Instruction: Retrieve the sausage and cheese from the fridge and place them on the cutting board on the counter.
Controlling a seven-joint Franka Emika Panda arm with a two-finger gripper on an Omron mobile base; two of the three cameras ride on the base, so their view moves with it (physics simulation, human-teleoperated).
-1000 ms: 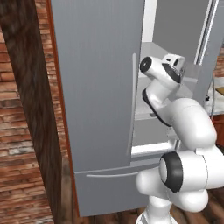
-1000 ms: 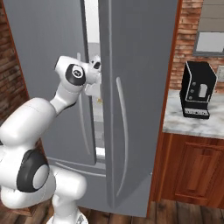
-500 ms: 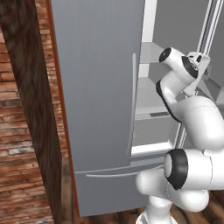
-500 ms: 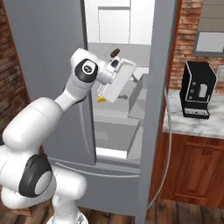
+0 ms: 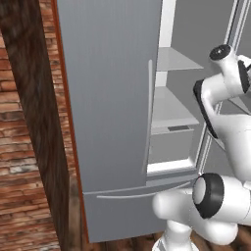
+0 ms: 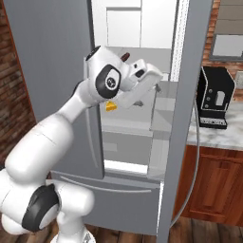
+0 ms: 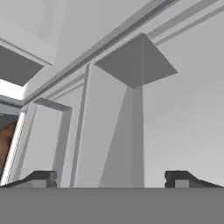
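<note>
Cheese (image 6: 111, 107), a small yellow wedge, sits on a fridge (image 6: 142, 118) shelf, showing at about 6 o'clock below the robot's wrist in the right base view. Sausage seems to be the dark reddish tip (image 6: 125, 57) at 12 o'clock above the hand, though I cannot tell for sure. Pincer (image 7: 111, 177) is released, its 2 tips spread wide and empty, facing the pale inner walls. Best to swing the hand back toward the shelf, line both tips around 1 item squarely, then clench.
</note>
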